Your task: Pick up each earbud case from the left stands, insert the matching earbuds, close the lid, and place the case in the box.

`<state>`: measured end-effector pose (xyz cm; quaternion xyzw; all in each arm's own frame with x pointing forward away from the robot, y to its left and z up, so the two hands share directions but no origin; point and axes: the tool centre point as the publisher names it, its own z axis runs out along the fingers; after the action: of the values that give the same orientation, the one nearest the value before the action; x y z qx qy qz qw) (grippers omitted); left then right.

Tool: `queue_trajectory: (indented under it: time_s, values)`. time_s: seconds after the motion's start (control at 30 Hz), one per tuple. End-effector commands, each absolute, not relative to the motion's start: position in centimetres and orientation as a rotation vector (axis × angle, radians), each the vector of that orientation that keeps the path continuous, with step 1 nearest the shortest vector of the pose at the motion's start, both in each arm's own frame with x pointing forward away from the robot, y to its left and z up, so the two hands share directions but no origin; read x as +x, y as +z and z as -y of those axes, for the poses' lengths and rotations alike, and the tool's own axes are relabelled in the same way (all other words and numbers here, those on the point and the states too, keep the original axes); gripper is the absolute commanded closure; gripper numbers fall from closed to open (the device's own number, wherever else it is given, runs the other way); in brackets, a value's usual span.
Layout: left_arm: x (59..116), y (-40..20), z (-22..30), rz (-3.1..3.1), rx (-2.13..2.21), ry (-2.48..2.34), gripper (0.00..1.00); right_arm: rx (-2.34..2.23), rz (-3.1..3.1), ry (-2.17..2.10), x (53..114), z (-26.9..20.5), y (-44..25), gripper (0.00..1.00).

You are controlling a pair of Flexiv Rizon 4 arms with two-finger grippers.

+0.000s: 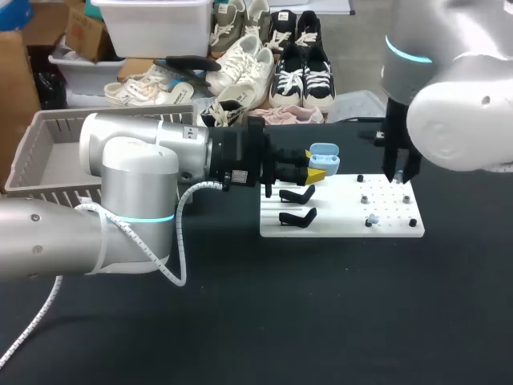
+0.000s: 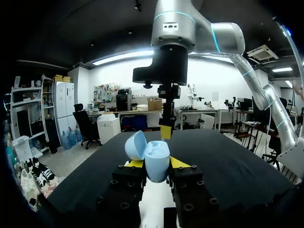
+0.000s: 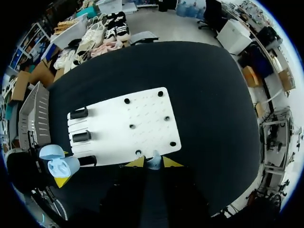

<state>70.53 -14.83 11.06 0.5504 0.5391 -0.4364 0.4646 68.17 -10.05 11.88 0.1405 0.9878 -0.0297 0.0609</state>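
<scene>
You have the left claw (image 1: 313, 164) just right of the head view's centre. It is pinching the light blue, rounded plastic earbud case (image 1: 325, 160) between its yellow tips. The case's lid stands open, and the case hangs above the stand end of the white rectangular pegboard (image 1: 345, 228), over the black angled stands (image 1: 296, 195) on the board's left part. The board lies flat on the black table (image 1: 321, 321).

Your right claw (image 1: 398, 175) is right of centre, coming down from the upper right corner, and hangs over the board's right part among the small pegs. In the right wrist view its yellow tips are pinched on a small pale blue earbud (image 3: 153, 162). Seen from the left wrist, the right claw points down just ahead of the open case, apart from it.

A grey slatted plastic basket (image 1: 48, 152) sits at the left edge of the head view, behind your left arm.
</scene>
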Motion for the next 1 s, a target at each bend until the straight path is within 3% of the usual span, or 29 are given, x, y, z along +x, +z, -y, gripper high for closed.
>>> queue_trajectory:
  time_s: [0.03, 0.57, 1.0]
  values:
    - [70.5, 11.0, 14.8, -1.322, 1.35, -1.072, 1.0, 1.06, -2.912, -0.193, 67.7, 8.5, 13.8, 1.0]
    - [70.5, 11.0, 14.8, -1.322, 1.35, -1.072, 1.0, 1.117, -2.776, -0.147, 68.8, 1.7, 19.7, 1.0]
    - [70.5, 11.0, 14.8, -1.322, 1.35, -1.072, 1.0, 1.06, -2.775, -0.112, 70.0, -2.1, 19.9, 1.0]
